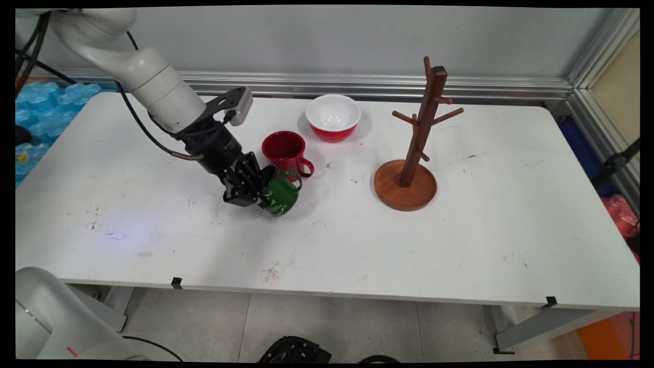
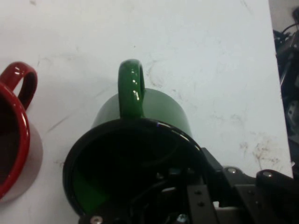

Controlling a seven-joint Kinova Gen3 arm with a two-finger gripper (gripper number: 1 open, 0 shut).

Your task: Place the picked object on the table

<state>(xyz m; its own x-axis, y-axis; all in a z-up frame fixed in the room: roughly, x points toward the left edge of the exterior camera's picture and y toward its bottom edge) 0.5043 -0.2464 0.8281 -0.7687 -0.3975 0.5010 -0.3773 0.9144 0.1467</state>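
The black gripper is closed on the rim of the green mug, with one finger inside the mug's mouth and one outside; in the hand view the gripper is seen at the bottom, and part of its linkage is cut off by the picture's edge; the green mug is held tilted, with its mouth turned toward the arm and its handle pointing away from the hand; whether the mug's bottom touches the desk cannot be told; the inside of the green mug is dark, and nothing can be made out in it except the finger; a red mug is stood upright just behind the green mug, very close to it, with its handle toward the right of the main view; only a part of the red mug is seen at the left edge of the hand view, and its inside looks dark; a red bowl, white inside, is set further back on the desk, and nothing is seen in it; a wooden mug tree with a round base is stood to the right, well apart from the mugs, and nothing is hung on its pegs.
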